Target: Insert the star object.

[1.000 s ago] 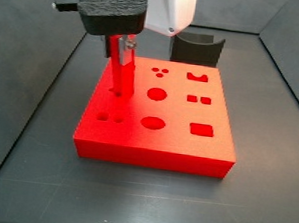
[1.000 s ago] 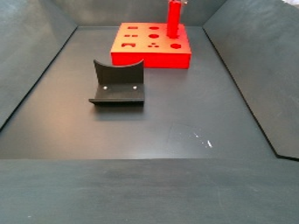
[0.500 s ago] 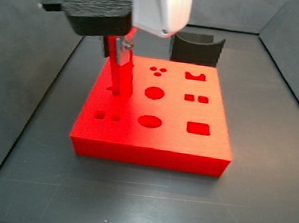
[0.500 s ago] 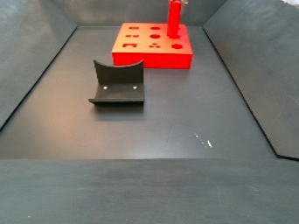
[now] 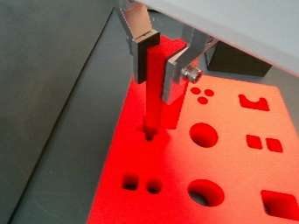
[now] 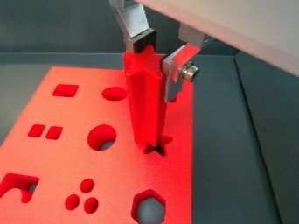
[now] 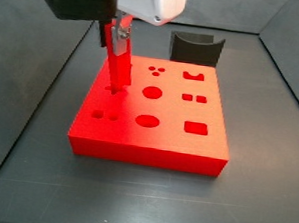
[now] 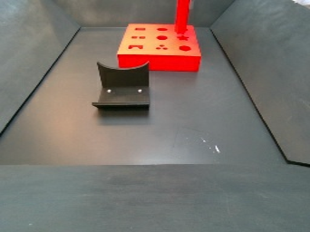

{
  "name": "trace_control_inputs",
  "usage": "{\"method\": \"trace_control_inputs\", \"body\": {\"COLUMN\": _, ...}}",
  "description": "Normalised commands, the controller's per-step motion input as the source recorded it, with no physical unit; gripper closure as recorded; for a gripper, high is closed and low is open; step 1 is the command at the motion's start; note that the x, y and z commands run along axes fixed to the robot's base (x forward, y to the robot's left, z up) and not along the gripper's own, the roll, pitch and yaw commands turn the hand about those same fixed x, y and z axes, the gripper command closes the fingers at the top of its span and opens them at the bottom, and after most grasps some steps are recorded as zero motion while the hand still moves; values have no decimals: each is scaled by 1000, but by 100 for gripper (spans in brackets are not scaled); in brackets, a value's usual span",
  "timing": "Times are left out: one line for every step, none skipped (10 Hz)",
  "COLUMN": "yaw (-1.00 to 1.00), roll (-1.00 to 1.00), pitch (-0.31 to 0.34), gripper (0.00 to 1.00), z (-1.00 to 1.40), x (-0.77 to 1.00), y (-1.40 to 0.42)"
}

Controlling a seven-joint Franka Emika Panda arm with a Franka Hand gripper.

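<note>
The star object, a slim glossy red peg with a star-shaped top, stands upright. Its lower tip is at the star hole of the large red block. My gripper is shut on the peg's upper end, one silver finger on each side. The other wrist view shows the same grip: gripper, peg, block. In a side view the peg hangs from the gripper over the block's left part. In the other side view the peg runs off the top edge.
The block has several other holes: round, square and notched. The dark fixture stands on the grey floor away from the block, and it also shows behind the block. Dark walls enclose the floor.
The gripper has moved up and slightly left with the peg in it. The peg's lower end now sits higher at the star hole. The block has shifted slightly left; the fixture has not moved.
</note>
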Motion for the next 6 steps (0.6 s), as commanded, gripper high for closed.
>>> {"method": "trace_control_inputs", "body": {"yaw": -106, "roll": 120, "pitch": 0, "gripper": 100, "z": -134, "x": -23, "y": 0}}
{"method": "trace_control_inputs", "body": {"yaw": -126, "roll": 141, "pitch": 0, "gripper": 100, "z": -183, "x": -91, "y": 14}}
{"method": "trace_control_inputs", "body": {"yaw": -109, "roll": 133, "pitch": 0, "gripper": 100, "z": -171, "x": -134, "y": 31}}
{"method": "trace_control_inputs", "body": {"yaw": -66, "roll": 97, "pitch": 0, "gripper": 100, "z": -120, "x": -66, "y": 0}}
{"method": "trace_control_inputs", "body": {"yaw": 0, "roll": 73, "pitch": 0, "gripper": 100, "z": -126, "x": 0, "y": 0}}
{"method": "trace_control_inputs", "body": {"yaw": 0, "roll": 49, "pitch": 0, "gripper": 100, "z": -117, "x": 103, "y": 0}}
